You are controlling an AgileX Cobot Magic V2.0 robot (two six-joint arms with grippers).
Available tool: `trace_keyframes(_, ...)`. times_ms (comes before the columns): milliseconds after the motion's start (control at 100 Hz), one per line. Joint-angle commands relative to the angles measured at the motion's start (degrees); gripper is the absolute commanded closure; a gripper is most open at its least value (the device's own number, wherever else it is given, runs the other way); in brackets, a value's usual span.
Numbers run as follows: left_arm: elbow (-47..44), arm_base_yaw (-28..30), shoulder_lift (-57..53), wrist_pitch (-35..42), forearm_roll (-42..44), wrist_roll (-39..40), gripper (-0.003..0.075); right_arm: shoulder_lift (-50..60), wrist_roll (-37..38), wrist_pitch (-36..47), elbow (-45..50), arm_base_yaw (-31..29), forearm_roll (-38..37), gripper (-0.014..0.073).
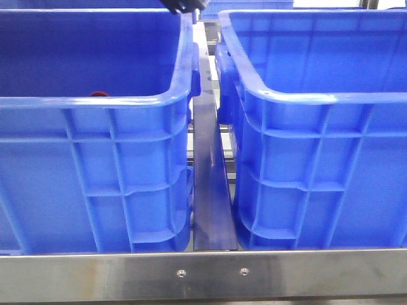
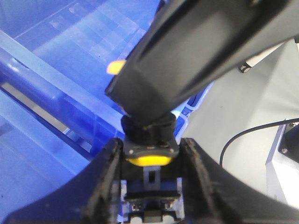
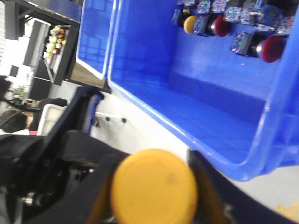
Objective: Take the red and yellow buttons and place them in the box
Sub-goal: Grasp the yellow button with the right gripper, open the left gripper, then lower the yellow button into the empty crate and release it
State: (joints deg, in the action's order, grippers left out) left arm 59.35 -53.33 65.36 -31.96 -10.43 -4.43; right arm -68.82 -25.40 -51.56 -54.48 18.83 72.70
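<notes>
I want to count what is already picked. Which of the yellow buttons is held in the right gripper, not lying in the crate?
The large yellow button between the right gripper's fingers. The other yellow one lies in the blue crate among red buttons.

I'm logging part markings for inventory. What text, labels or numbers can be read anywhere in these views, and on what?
None can be read.
Buttons in the blue crate: their bodies show pale patches, too small and blurred.
Yellow button in the right gripper: plain cap.
Front-view crates: no lettering visible.
</notes>
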Motion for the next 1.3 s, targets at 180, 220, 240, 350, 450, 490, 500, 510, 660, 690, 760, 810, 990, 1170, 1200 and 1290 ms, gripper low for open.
trace_keyframes(180,1.7,-0.4,-1.2,4.7,-0.9,0.2,0.0678,1.0,-0.9,0.2,-2.0,0.0,3.6,0.0419)
trace_keyframes(220,1.7,-0.4,-1.2,4.7,-0.9,0.2,0.0678,1.0,-0.9,0.1,-2.0,0.0,3.6,0.0419)
trace_keyframes(240,1.7,-0.4,-1.2,4.7,-0.9,0.2,0.0678,1.0,-0.9,0.0,-2.0,0.0,3.6,0.0419)
trace_keyframes(350,1.7,-0.4,-1.2,4.6,-0.8,0.2,0.0664,1.0,-0.9,0.0,-2.0,0.0,3.6,0.0419)
trace_keyframes(450,1.7,-0.4,-1.2,4.3,-0.8,0.2,0.0533,1.0,-0.9,0.0,-2.0,0.0,3.6,0.0419)
trace_keyframes(490,1.7,-0.4,-1.2,4.3,-0.8,0.2,0.0443,1.0,-0.9,0.0,-2.0,0.0,3.6,0.0419)
trace_keyframes(500,1.7,-0.4,-1.2,4.3,-0.8,0.2,0.0427,1.0,-0.9,0.0,-2.0,0.0,3.6,0.0419)
trace_keyframes(510,1.7,-0.4,-1.2,4.3,-0.8,0.2,0.0395,1.0,-0.9,0.0,-2.0,0.0,3.6,0.0419)
trace_keyframes(660,1.7,-0.4,-1.2,4.2,-0.8,0.2,0.0195,1.0,-0.9,0.0,-2.0,0.0,3.6,0.0419)
trace_keyframes(690,1.7,-0.4,-1.2,4.0,-0.8,0.2,0.0197,1.0,-0.9,0.2,-2.0,-0.1,3.6,0.0419)
trace_keyframes(760,1.7,-0.4,-1.2,4.0,-0.8,0.2,0.0207,1.0,-1.0,0.6,-2.0,-0.5,3.6,0.0419)
trace_keyframes(810,1.7,-0.4,-1.2,4.0,-0.8,0.2,0.0214,1.0,-1.4,1.1,-2.0,-1.4,3.6,0.0419)
trace_keyframes(990,1.7,-0.4,-1.2,4.0,-0.8,0.2,0.022,1.0,-7.5,3.0,-2.1,-7.7,3.6,0.0419)
trace_keyframes(1170,1.7,-0.4,-1.2,4.0,-0.7,0.2,0.022,1.0,-14.4,7.7,-2.1,-14.9,3.6,0.0419)
trace_keyframes(1200,1.7,-0.4,-1.2,4.0,-0.7,0.2,0.022,1.0,-15.9,9.1,-2.1,-15.9,3.6,0.0419)
trace_keyframes(1290,1.7,-0.4,-1.2,4.0,-0.7,0.2,0.022,0.8,-21.3,15.2,-2.1,-17.2,3.6,0.0419)
